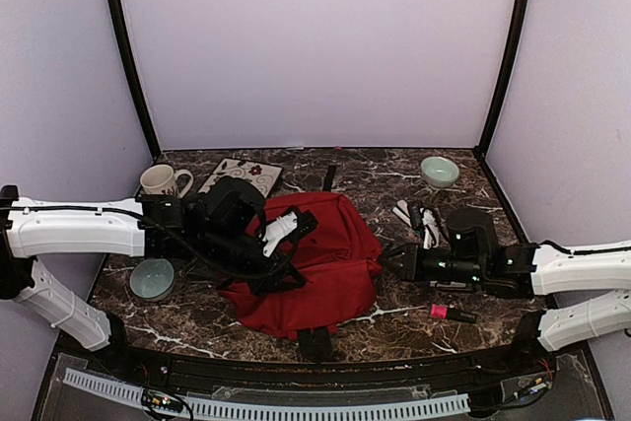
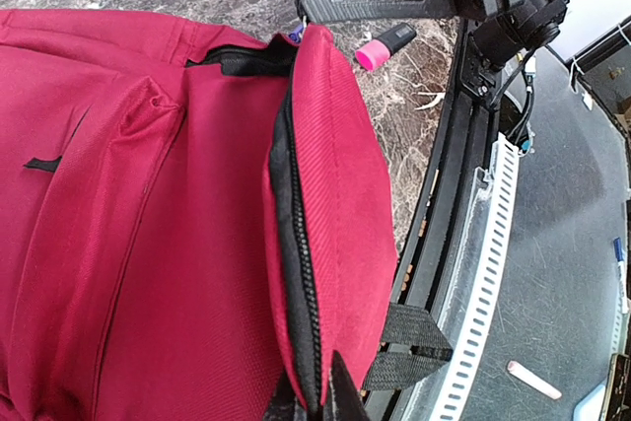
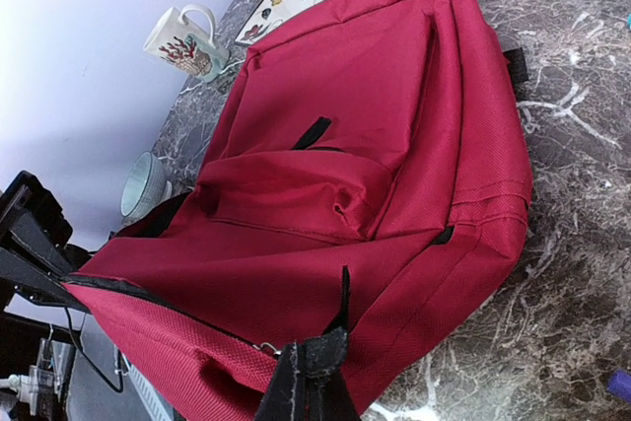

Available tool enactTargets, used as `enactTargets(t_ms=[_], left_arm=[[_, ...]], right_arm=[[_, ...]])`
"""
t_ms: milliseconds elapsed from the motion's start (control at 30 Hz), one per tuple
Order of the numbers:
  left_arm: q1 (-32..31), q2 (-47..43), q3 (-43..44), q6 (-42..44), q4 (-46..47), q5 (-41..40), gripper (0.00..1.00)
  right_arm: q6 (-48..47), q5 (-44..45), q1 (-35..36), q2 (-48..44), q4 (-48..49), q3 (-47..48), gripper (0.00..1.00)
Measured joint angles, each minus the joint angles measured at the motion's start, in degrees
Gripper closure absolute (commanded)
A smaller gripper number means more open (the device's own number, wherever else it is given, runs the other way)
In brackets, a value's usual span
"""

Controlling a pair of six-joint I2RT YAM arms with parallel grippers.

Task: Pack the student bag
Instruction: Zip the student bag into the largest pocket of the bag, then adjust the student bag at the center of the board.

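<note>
The student bag [image 1: 325, 263] lies flat in the middle of the marble tabletop [image 1: 414, 337], front pocket up, and you have its near rim pulled up into a ridge between both arms. Your left hand [image 2: 314, 396] is pinched almost fully closed on the fabric at one end of that ridge, right beside the zip [image 2: 301, 244]. Your right hand [image 3: 314, 382] is clamped tight on the other end. The black zip tape runs along the top of the fold between them, but I cannot tell from these views whether the teeth are parted or how far. This looks like the opening step, early in the job, since nothing appears to be inside yet. The pink-capped marker [image 1: 449, 314] rests near your right arm, and the white markers [image 1: 414, 216] sit just beyond the right side of the bag. The mug [image 1: 163, 181], the patterned board [image 1: 242, 176] and the far bowl [image 1: 439, 172] line the back, and the near bowl [image 1: 153, 278] is under your left arm. The next move probably calls for both hands to let go of the rim at about the same time. A freed hand would then either find the zip pull or spread the mouth wide enough to drop an item in. Keep the tension even, because the soft fabric may sag shut once both grips go.
</note>
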Motion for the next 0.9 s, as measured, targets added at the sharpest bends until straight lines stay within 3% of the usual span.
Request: enactTargets(t_ms=[133,300,333,467,567,667,900], left_arm=[[0.0,-0.4,0.0,0.0,-0.8,-0.4,0.99],[0.0,-0.3,0.2,-0.1,-2.0,-0.3,0.86],[0.0,-0.4,0.3,-0.1,-3.6,-0.3,0.8],[0.0,-0.4,0.5,-1.6,-10.5,-1.0,0.36],[0.0,-1.0,1.6,-2.8,-13.5,-2.7,0.17],[0.0,-3.0,3.8,-4.2,-15.1,-5.1,0.14],[0.2,-5.5,7.9,-7.8,-14.5,-10.1,0.22]], right_arm=[[0.2,-1.2,-0.2,0.7,0.0,0.0,1.0],[0.6,0.3,-0.4,0.5,-2.5,0.5,0.8],[0.7,2.4,-1.4,0.4,-4.8,0.6,0.75],[0.5,9.7,-4.1,0.4,-15.8,1.9,0.63],[0.2,12.3,-4.1,-0.8,-21.6,4.2,0.54],[-0.9,14.1,-4.1,-3.5,-24.5,6.7,0.5],[-5.0,14.5,-4.1,-3.7,-25.3,10.6,0.5]])
